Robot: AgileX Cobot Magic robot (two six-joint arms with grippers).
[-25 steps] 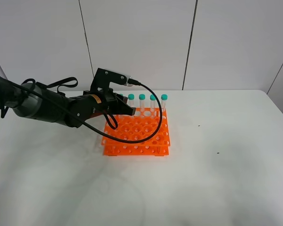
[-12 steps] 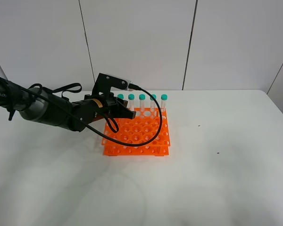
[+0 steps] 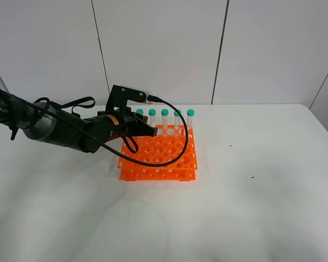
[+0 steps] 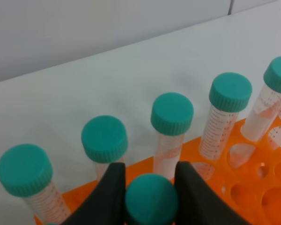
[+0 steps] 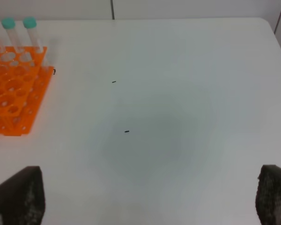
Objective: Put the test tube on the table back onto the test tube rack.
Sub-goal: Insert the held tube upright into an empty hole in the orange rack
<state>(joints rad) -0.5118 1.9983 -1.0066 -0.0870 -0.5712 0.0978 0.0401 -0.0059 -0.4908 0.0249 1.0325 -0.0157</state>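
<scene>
My left gripper [image 3: 144,129] hangs over the back left part of the orange test tube rack [image 3: 159,154]. In the left wrist view its black fingers [image 4: 110,192] are shut on the teal cap of a test tube [image 4: 151,199], held upright just in front of the back row. Its lower end is hidden, so I cannot tell whether it sits in a hole. Several identical teal-capped tubes [image 4: 172,113] stand in the rack's back row [image 3: 164,113]. My right gripper [image 5: 145,199] is open and empty above the bare white table [image 5: 168,117], right of the rack [image 5: 14,89].
The left arm's black cable [image 3: 177,136] loops over the rack. White wall panels stand behind the table's back edge. A few small dark specks [image 5: 126,131] lie on the tabletop right of the rack.
The left gripper, holding the tube, has sunk slightly over the rack's back left compared with a second ago. It has barely moved in the last half second.
</scene>
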